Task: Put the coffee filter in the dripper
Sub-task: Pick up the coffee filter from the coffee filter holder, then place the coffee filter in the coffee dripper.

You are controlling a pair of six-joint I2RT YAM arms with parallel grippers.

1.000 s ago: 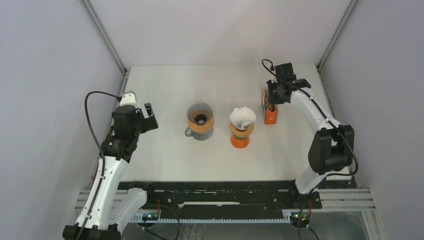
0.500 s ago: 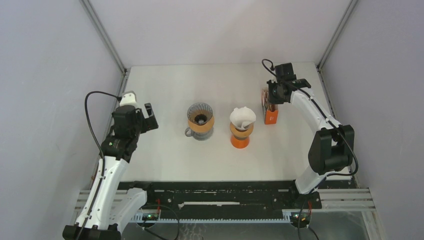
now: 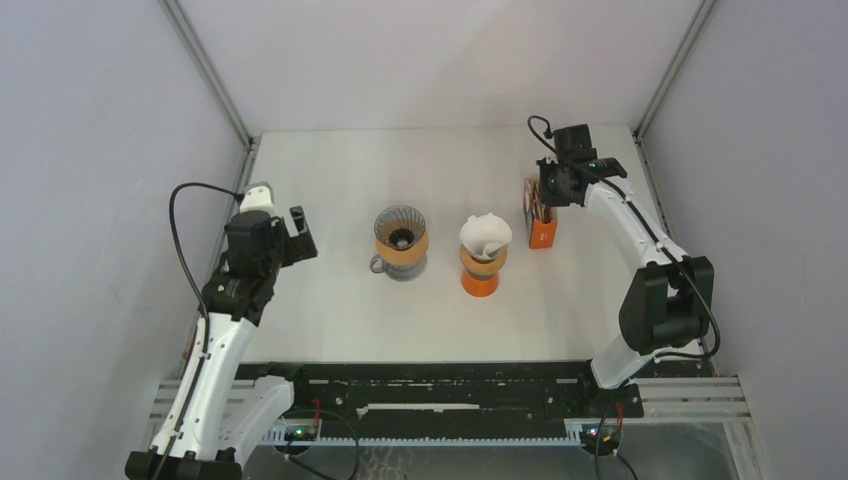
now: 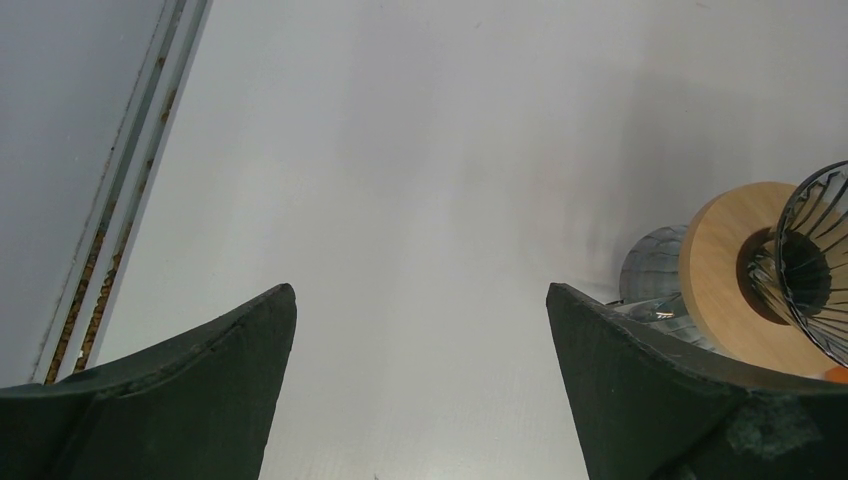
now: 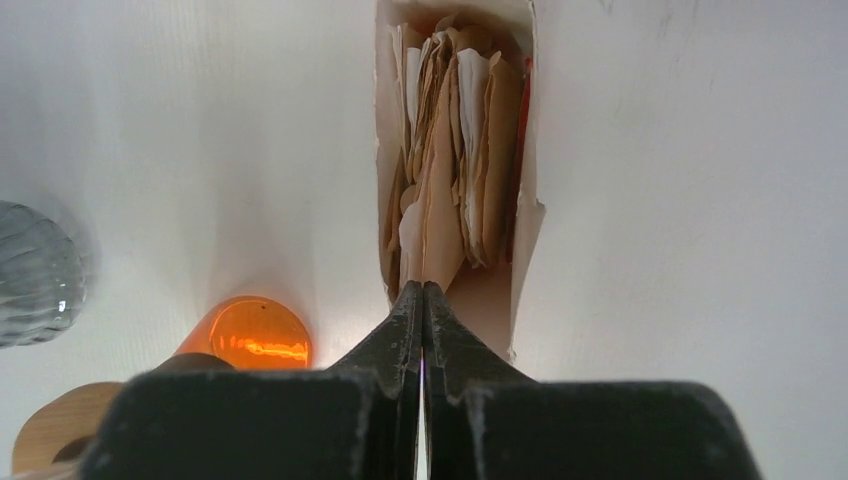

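An orange box [image 3: 541, 222] at the right holds a stack of tan and white coffee filters [image 5: 455, 150]. My right gripper [image 5: 422, 288] hangs over the box's near end [image 3: 546, 200]. It is shut, its tips pinching the lower edge of one tan coffee filter [image 5: 438, 235]. The empty glass dripper with a wooden collar [image 3: 401, 243] stands mid-table and shows at the right edge of the left wrist view [image 4: 735, 275]. My left gripper [image 3: 300, 235] hovers left of it, wide open with nothing between its fingers [image 4: 420, 300].
An orange dripper [image 3: 482, 262] holding a white filter [image 3: 485, 234] stands between the glass dripper and the box; its orange base [image 5: 250, 335] shows in the right wrist view. Enclosure walls and frame rails [image 3: 208, 70] border the table on three sides.
The right gripper's jaws have closed fully at the filter's edge, and that arm has shifted slightly to the right. The left arm has not moved.
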